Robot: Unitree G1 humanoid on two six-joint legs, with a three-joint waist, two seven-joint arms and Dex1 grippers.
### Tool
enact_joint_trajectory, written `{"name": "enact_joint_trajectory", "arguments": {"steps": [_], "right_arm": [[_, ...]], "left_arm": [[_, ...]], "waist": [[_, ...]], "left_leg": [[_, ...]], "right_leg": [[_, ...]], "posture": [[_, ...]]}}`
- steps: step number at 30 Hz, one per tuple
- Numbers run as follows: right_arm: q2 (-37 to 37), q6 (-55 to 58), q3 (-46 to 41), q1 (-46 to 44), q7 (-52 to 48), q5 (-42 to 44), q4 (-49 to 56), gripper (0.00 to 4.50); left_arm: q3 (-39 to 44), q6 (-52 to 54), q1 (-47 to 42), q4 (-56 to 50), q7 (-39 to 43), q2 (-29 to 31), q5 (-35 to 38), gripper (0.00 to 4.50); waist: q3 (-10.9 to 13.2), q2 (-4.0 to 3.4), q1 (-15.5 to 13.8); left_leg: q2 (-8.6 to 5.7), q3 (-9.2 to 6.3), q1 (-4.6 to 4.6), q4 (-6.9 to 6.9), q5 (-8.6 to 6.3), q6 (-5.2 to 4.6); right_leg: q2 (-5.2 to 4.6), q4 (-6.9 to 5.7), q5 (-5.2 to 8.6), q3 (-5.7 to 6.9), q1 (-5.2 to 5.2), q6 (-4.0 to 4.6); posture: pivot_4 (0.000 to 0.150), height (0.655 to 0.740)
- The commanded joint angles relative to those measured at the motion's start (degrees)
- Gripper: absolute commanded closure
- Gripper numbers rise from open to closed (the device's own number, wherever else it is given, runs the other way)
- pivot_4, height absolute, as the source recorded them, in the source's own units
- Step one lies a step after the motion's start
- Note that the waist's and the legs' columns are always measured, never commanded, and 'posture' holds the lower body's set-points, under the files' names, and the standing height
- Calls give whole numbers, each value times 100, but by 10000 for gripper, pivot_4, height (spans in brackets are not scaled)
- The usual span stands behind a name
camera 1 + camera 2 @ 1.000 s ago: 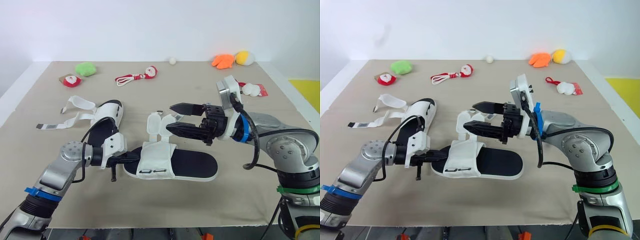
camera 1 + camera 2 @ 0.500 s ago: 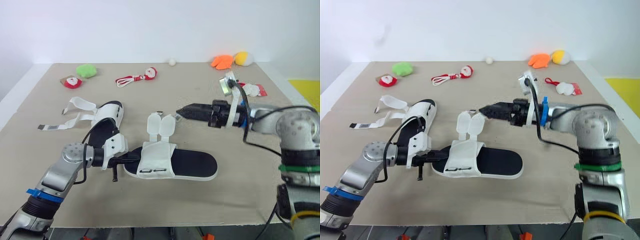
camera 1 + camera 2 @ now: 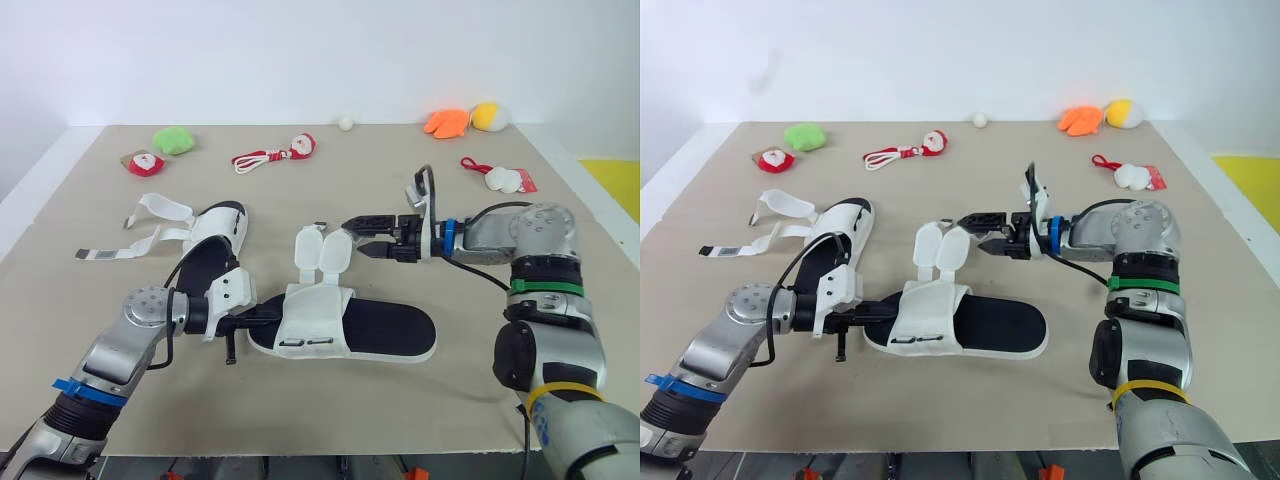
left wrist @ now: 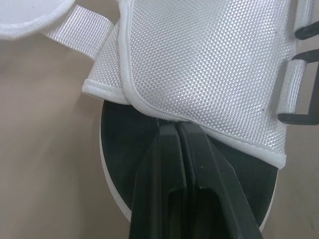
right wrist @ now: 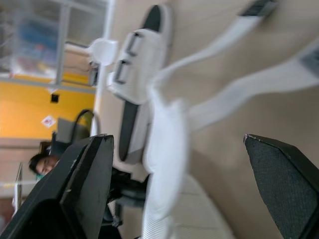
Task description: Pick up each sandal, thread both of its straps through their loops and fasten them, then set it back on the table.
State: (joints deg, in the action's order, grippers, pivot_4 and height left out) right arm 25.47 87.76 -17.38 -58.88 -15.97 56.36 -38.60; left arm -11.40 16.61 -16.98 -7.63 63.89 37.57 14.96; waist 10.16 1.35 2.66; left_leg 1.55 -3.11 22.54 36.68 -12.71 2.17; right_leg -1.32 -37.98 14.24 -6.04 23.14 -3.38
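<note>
1. Low at the left end of the near sandal [image 3: 385, 331]: left gripper [image 3: 258, 314], fingers [image 4: 174, 169] pressed together, tips tucked under the edge of the white upper [image 4: 209, 64], over the black insole.
2. Above the table [image 3: 450, 400], right of centre: right gripper [image 3: 354, 236], fingers [image 5: 84, 184] spread apart, nothing between them, tips just beside the raised straps [image 3: 322, 250].
3. Flat on the table: near sandal, both straps unfastened and standing up from the upper's far edge.
4. Beyond the left arm: far sandal [image 3: 215, 235], its loose straps [image 3: 150, 212] trailing out to the left.
5. Along the far edge, well apart: small toys [image 3: 172, 138].
</note>
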Motion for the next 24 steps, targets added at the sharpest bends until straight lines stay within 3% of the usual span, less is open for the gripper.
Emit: {"name": "enact_joint_trajectory", "arguments": {"steps": [1,16,24], "right_arm": [[-100,-61,-282,-191,-49,-189,-164,0],[-588,-2124,-1079,-707,-47,-980,-2010,0],[-686,-2617,-1077,-823,-275,-1365,-2444,0]], "left_arm": [[-396,214,217,150,-14,26,-283,44049],[-406,196,244,105,-82,33,-323,44049],[-411,183,237,131,-85,8,-342,44049]], "waist": [[0,0,0],[0,-1,10],[0,-1,14]], "left_leg": [[0,0,1,0,0,0],[-2,0,0,-3,2,-3],[-2,0,0,-4,2,-3]], "right_leg": [[0,0,0,0,0,0],[2,3,0,-4,-1,-2],[2,3,0,-6,-1,-2]], "posture": [[1500,7400],[1500,7400],[1500,7400]]}}
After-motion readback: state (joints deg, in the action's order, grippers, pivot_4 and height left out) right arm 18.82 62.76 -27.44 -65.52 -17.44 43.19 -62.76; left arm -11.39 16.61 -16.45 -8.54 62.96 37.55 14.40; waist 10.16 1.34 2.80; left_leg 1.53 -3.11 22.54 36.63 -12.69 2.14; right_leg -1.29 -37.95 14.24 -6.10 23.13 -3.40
